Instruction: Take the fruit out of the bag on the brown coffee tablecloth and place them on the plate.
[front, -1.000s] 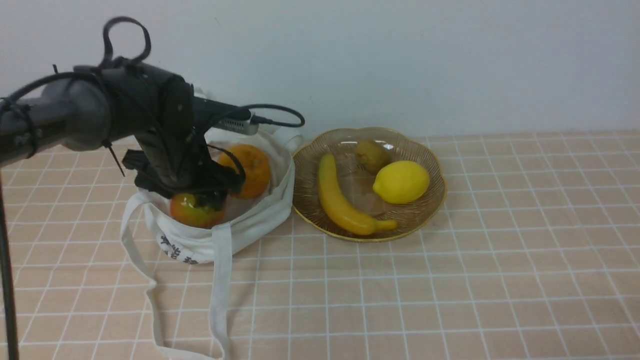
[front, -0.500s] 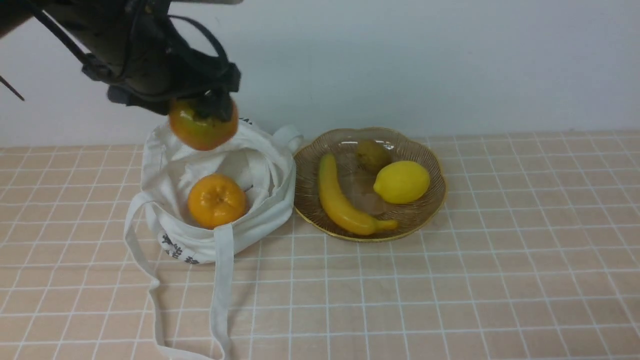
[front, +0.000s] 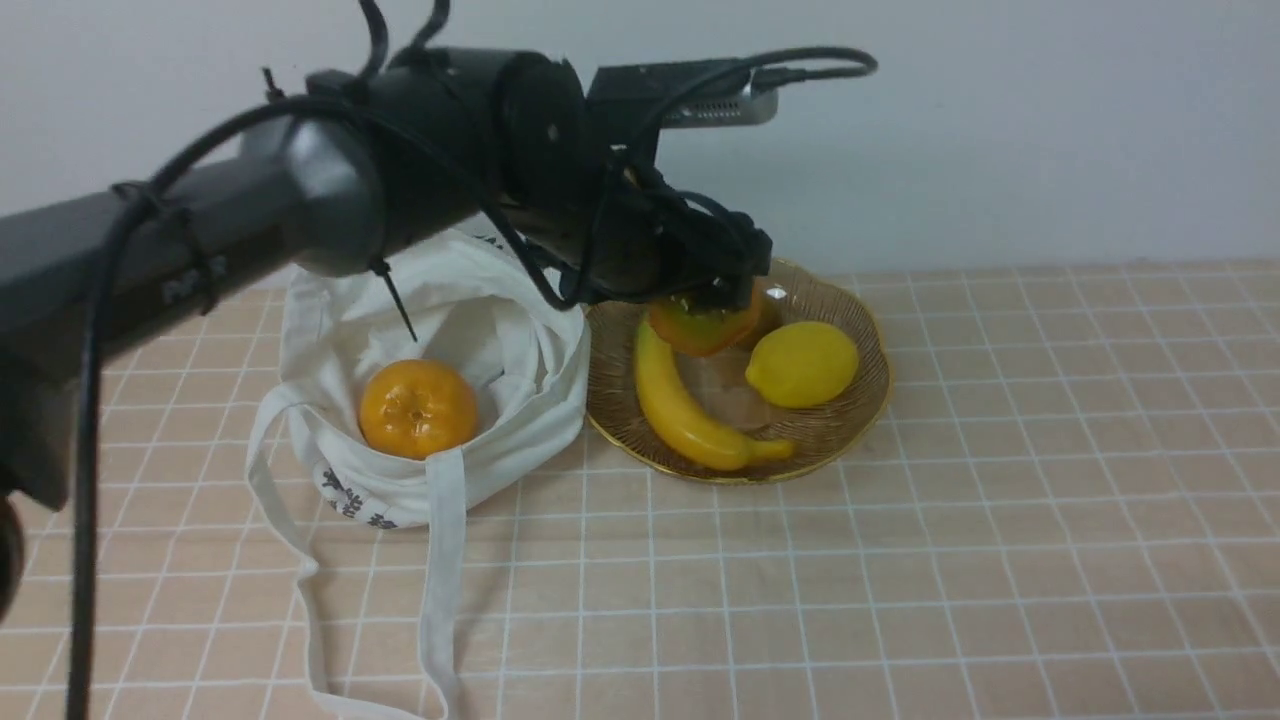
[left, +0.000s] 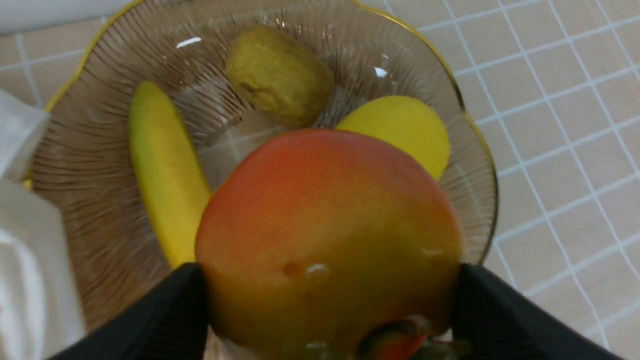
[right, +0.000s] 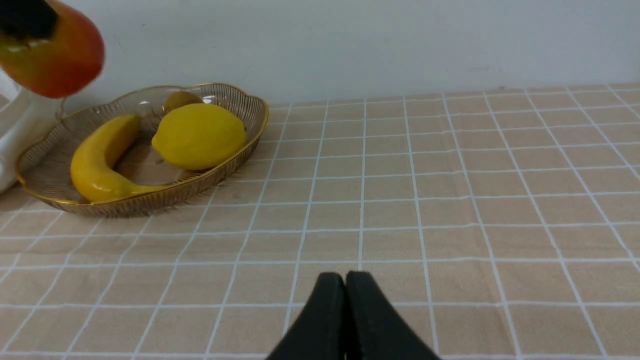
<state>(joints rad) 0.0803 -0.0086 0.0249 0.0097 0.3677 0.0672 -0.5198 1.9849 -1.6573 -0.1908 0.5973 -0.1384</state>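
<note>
My left gripper (front: 712, 298) is wide open around the red-orange fruit with the green calyx (front: 703, 327) and holds it just above the amber glass plate (front: 862, 398). In the left wrist view that fruit (left: 325, 235) fills the space between my black fingers (left: 165, 315), over the plate (left: 100, 210). It also shows in the right wrist view (right: 55, 60). The plain orange fruit (front: 417, 408) lies inside the white bag (front: 520, 420) on the checked tablecloth (front: 900, 580). My right gripper (right: 345, 282) is shut and empty, low over the cloth, and out of the front view.
The plate holds a banana (front: 680, 410), a yellow lemon (front: 802, 364) and a small brownish-green fruit (left: 280, 75). The bag's long straps (front: 440, 590) trail toward the front edge. A pale wall (front: 1000, 120) stands behind the table.
My left gripper lifted the red-orange fruit out of the bag, then carried it right and down over the plate. The orange fruit rolled forward inside the bag.
</note>
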